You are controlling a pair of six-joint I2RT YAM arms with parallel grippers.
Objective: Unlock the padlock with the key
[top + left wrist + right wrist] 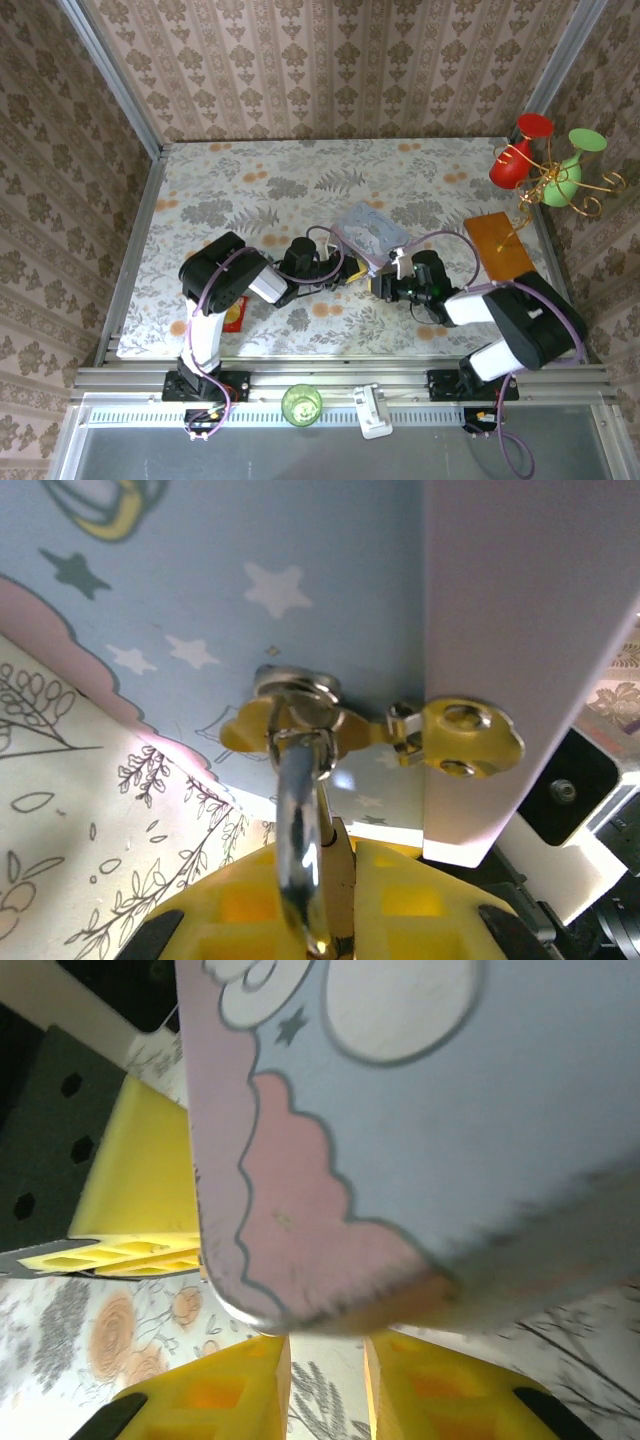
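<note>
Top view: we see left gripper [352,269] and right gripper [379,286] nose to nose at near corner of pale blue tin [372,228]. Left wrist: jaws pinched on padlock [297,830], shackle looped through tin's hasp [292,695]. Right wrist: jaws slightly apart, tablecloth [150,1332] peeking through gap, tin right above.
</note>
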